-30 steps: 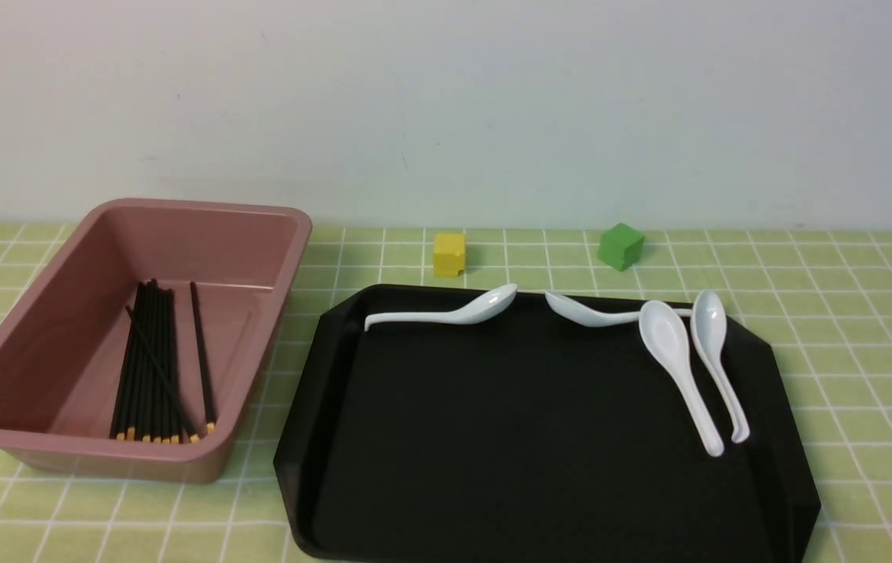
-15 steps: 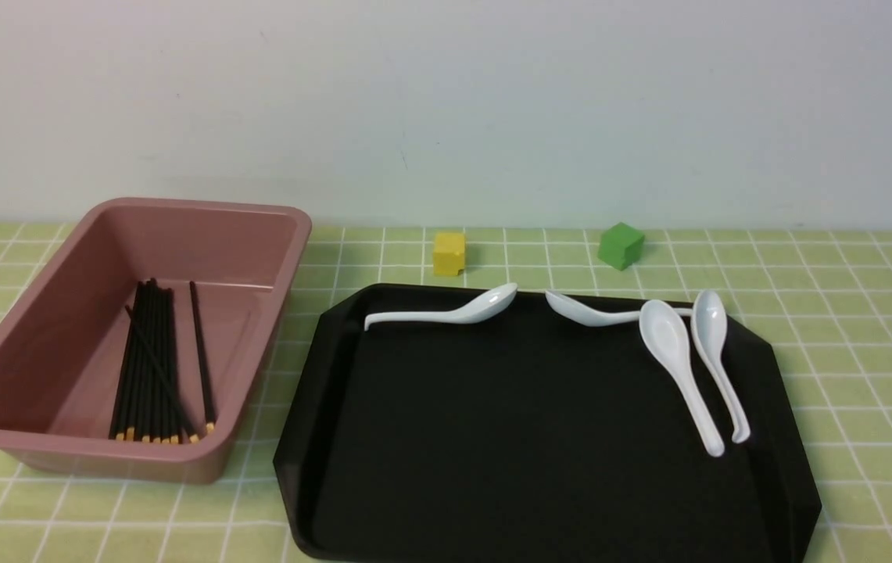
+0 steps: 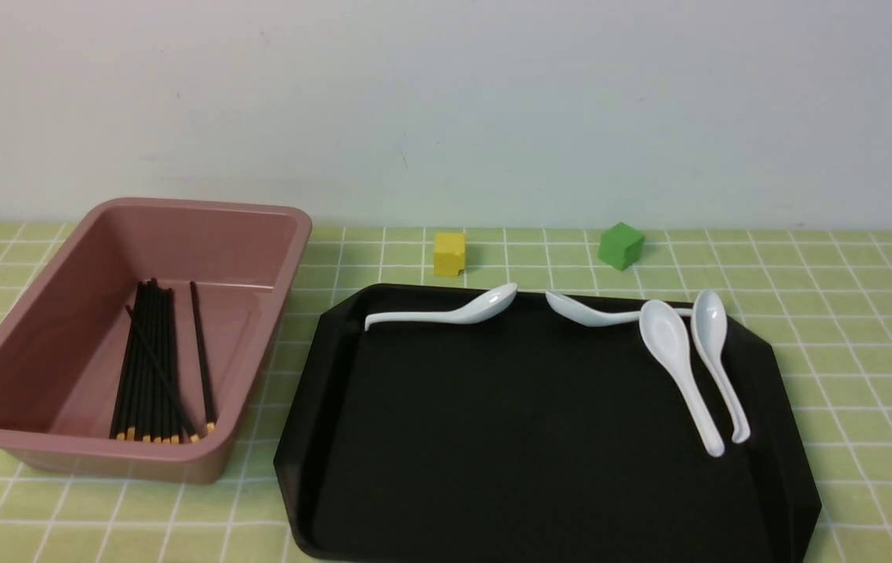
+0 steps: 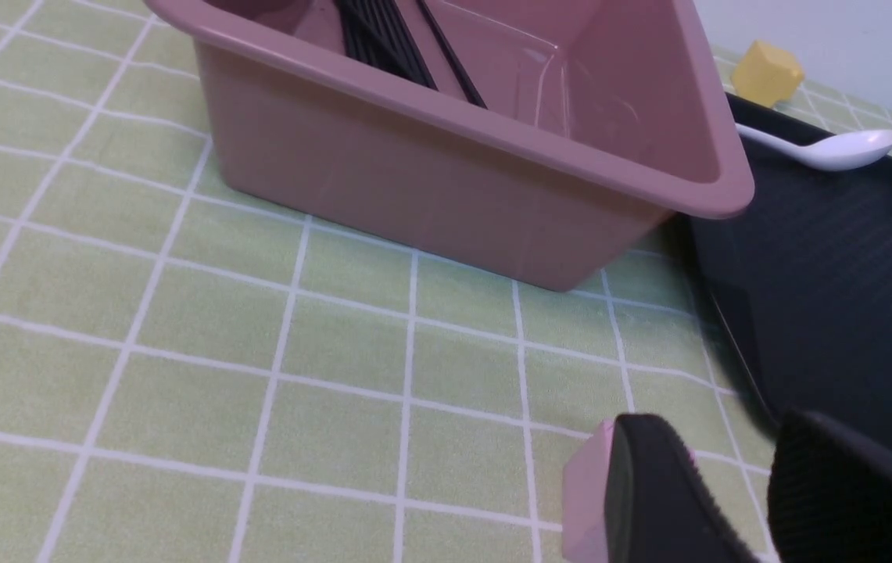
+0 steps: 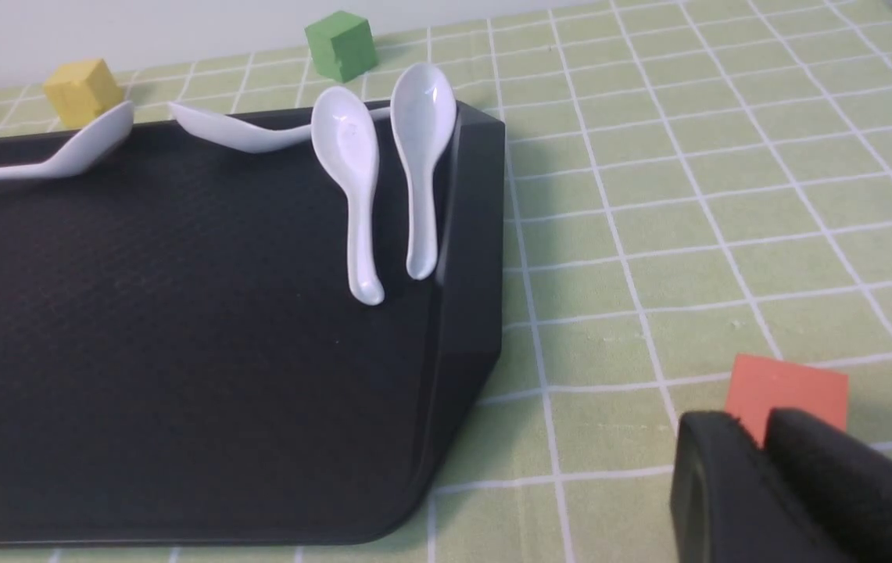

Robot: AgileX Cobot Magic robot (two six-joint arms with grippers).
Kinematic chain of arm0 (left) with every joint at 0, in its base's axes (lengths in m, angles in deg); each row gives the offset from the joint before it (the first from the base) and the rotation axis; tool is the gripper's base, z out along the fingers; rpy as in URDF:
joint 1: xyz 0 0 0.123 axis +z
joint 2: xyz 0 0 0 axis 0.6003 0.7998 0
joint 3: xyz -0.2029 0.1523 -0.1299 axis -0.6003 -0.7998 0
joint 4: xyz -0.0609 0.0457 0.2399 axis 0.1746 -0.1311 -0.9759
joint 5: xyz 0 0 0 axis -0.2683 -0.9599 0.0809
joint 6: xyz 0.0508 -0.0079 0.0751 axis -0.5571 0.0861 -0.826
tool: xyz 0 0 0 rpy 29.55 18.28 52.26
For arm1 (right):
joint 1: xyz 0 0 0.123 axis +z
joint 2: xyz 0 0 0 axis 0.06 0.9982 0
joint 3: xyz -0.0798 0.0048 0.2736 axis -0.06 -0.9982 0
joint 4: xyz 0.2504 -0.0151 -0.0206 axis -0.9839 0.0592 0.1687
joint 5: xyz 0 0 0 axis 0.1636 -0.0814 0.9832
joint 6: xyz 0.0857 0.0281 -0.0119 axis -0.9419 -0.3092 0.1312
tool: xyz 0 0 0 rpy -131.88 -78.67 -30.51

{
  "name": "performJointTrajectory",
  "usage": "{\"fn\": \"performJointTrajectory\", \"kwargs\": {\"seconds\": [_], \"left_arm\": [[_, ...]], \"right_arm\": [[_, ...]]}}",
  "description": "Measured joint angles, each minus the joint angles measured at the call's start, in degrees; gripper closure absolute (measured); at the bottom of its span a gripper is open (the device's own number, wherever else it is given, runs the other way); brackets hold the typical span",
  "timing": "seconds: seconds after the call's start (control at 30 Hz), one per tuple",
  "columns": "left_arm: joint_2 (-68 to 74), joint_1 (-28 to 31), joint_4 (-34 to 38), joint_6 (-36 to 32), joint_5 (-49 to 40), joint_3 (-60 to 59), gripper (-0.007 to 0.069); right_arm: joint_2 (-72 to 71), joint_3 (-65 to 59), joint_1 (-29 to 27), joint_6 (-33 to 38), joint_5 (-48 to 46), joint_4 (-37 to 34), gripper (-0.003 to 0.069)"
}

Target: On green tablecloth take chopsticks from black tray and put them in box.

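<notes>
Left gripper (image 4: 735,500) parted slightly over grid-lined green tablecloth (image 4: 180,352); right gripper (image 5: 762,461) barely open, empty. Beyond: thin black gold-tipped chopsticks (image 3: 155,363) lying inside deep pink-brown plastic box (image 3: 31,438), beside flat matte black tray (image 3: 492,438).

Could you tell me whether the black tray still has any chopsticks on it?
No. The black tray holds only four white spoons; the chopsticks all lie inside the box.
</notes>
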Motion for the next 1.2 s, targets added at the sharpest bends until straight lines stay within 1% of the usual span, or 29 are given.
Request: {"fn": "performJointTrajectory", "kwargs": {"seconds": [1.2], "left_arm": [[0.0, 0.0, 0.0, 0.0, 0.0, 0.0, 0.0386]], "right_arm": [[0.0, 0.0, 0.0, 0.0, -0.1, 0.0, 0.0532]]}}
